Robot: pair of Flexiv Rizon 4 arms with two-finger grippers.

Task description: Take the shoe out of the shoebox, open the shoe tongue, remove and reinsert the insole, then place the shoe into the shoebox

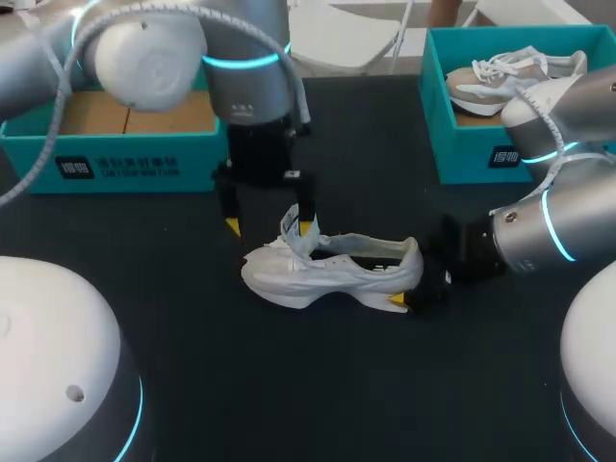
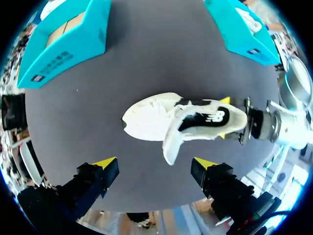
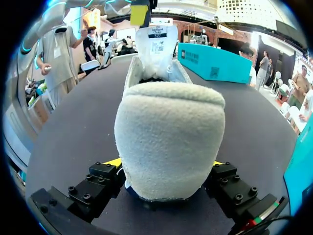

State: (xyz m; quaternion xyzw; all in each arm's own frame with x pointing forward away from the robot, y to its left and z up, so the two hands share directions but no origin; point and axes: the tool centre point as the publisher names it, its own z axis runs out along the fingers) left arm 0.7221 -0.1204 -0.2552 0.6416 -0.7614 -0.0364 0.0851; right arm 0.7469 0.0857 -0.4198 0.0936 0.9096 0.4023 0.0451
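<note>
White shoe [image 1: 332, 274] is out of the box and sits upright on its sole mid-bench [image 1: 318, 385], toe towards my left, heel towards my right. Right claw [image 3: 165, 164] is clamped on the fuzzy heel, one finger on each side, pinning the shoe to the bench.

Left claw [image 2: 155, 165] hangs above the lace area with its fingers spread wide, holding nothing. The tongue [image 2: 171, 142] stands pulled up and forward out of the throat. It sits between the spread fingers, near one yellow tip in the head view. I can't tell if it touches that tip.

My read: we're at the end of "open the tongue", and insole removal is next. The throat looks open and dark inside. I can't see from here whether the insole is seated or where its edge is.

Next move needs:
- right claw keeps the heel clamp so the shoe doesn't tip or slide
- left claw narrows, goes down into the opening behind the tongue, and pinches the insole edge rather than the tongue or lining
- pull up and back towards the heel, watching that the tongue doesn't flop shut

Teal shoebox [image 1: 115, 154] at far left shows only cardboard inside and looks like the return target. Second teal box [image 1: 462, 144] at far right holds another shoe [image 1: 500, 77].
</note>
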